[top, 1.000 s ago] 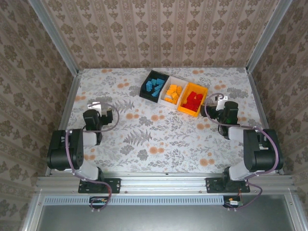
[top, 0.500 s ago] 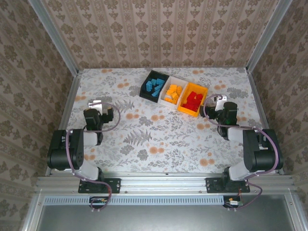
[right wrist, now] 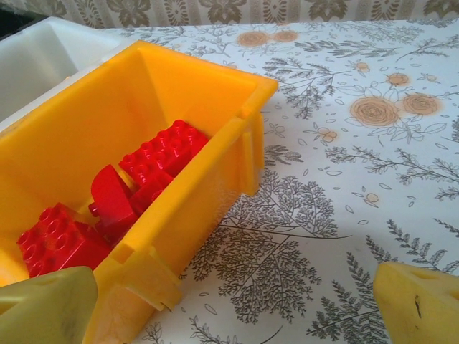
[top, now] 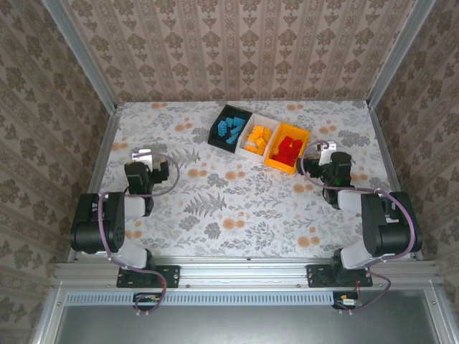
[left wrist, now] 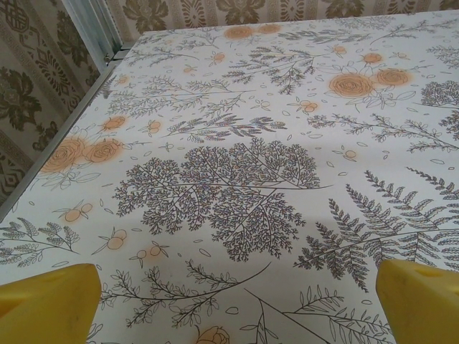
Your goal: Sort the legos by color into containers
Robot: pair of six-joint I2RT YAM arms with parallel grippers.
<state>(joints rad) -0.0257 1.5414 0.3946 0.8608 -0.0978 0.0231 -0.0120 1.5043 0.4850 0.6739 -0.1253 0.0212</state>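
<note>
- Floral cloth [top: 215, 208] covers the table and patterned wallpaper closes it in on three sides; we spot no loose brick anywhere on the cloth.
- Three bins stand touching in a slanted row at far centre. The black bin [top: 212, 137] holds blue bricks [top: 231, 127], the white bin [top: 267, 120] holds yellow bricks [top: 257, 138], and the orange-yellow bin [top: 302, 134] holds red bricks [top: 287, 149].
- Right gripper [top: 326, 147] has its jaws spread wide and grips nothing. It sits just beside the row's right end, and the orange-yellow bin lies to its left and slightly ahead. In the wrist view that bin's near corner falls between the fingers.
- Left gripper [top: 142, 154] is equally wide and empty. It is well apart from the bins and faces bare cloth.
- Each bin's long axis runs roughly away from us, leaning a little right.
- We judge that the sorting looks finished; any follow-up at the bins favours the right arm.
</note>
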